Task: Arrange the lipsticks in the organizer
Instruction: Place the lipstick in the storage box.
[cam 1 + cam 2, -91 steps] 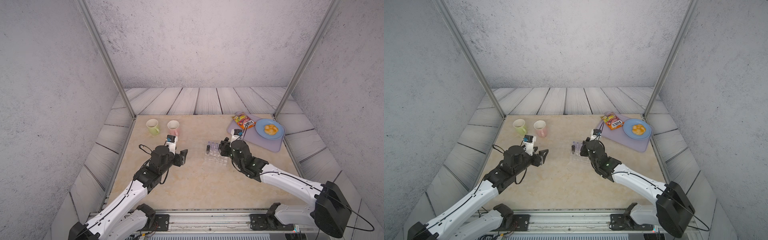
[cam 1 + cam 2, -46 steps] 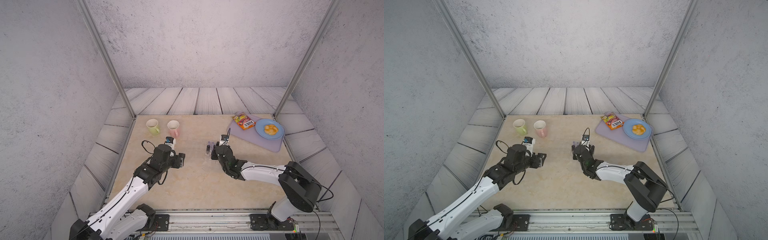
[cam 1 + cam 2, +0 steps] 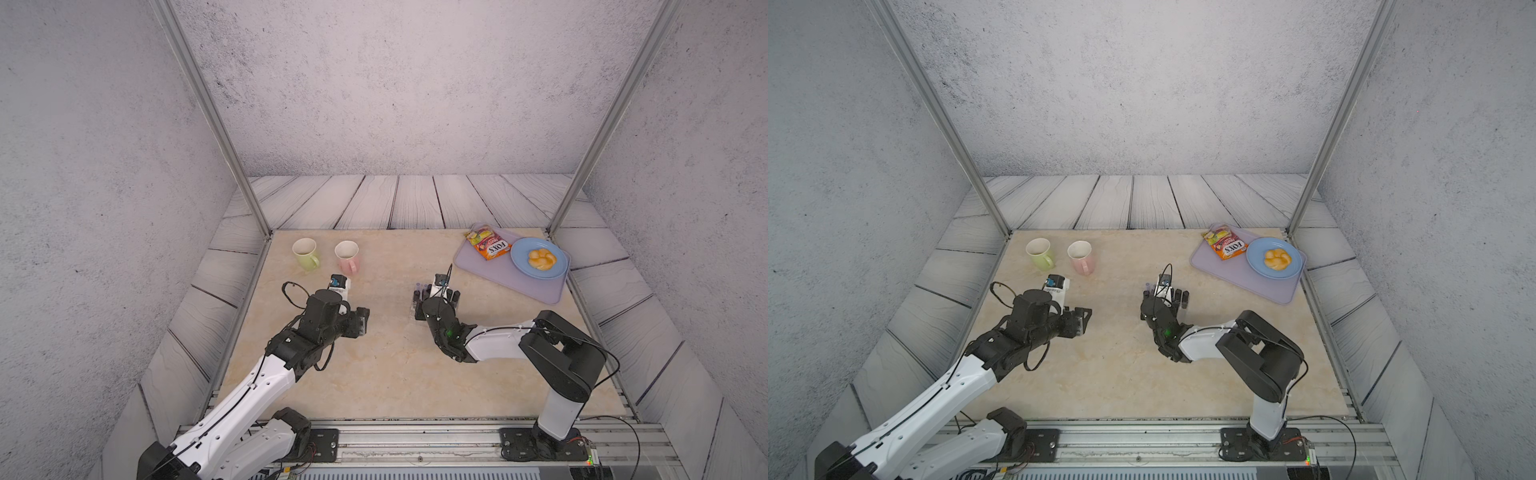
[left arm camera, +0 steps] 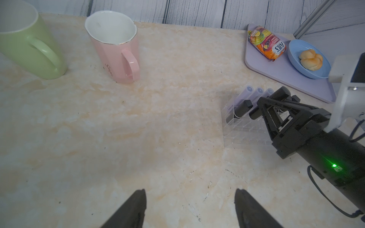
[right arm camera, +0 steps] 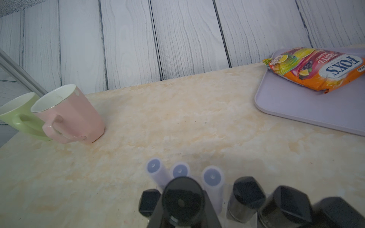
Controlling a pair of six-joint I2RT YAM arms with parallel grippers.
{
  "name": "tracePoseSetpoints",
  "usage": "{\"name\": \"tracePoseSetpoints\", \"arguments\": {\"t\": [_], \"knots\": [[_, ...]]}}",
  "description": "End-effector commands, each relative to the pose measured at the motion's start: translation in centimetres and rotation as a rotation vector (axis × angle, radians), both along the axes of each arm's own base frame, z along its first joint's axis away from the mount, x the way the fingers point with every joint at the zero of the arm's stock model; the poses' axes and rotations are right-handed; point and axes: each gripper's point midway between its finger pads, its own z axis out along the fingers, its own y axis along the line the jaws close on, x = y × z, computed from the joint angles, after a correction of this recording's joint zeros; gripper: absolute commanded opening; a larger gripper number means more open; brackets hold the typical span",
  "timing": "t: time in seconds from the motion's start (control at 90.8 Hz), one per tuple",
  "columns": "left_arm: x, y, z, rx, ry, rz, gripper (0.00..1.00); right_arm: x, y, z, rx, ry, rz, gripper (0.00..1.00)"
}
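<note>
**A:** Where is the clear organizer (image 4: 245,135)?
**B:** On the table (image 3: 395,374), just right of frame centre in both top views, largely covered by the right pincer (image 4: 274,98).
**A:** And that pincer?
**B:** Clamped on a black lipstick (image 5: 182,198), held over the cells. Three lilac lipsticks (image 5: 212,176) stand upright in the organizer's far row. Other black lipsticks (image 5: 246,193) stand in cells near them.
**A:** The left pincer (image 4: 189,190)?
**B:** Fingers wide apart, over bare table left of centre.
**A:** Anything else?
**B:** A green mug (image 3: 305,251) and a pink mug (image 3: 347,254) at the table's upper left, and a lilac tray (image 3: 540,286) at its upper right.
</note>
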Motion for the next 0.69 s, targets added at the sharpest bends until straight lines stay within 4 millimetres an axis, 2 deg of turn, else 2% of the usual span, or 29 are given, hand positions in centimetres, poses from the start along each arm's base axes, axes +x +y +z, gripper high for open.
{"name": "tracePoseSetpoints", "arguments": {"t": [0.0, 0.451, 0.683], "knots": [[0.2, 0.3, 0.8, -0.003, -0.019, 0.013, 0.76, 0.6, 0.2, 0.7, 0.016, -0.039, -0.023, 0.0], [0.2, 0.2, 0.7, -0.008, -0.014, 0.012, 0.77, 0.8, -0.2, -1.5, -0.005, -0.005, -0.056, 0.0], [0.3, 0.1, 0.6, -0.008, -0.011, 0.011, 0.77, 0.9, 0.0, -1.5, -0.013, -0.011, -0.051, 0.0]]}}
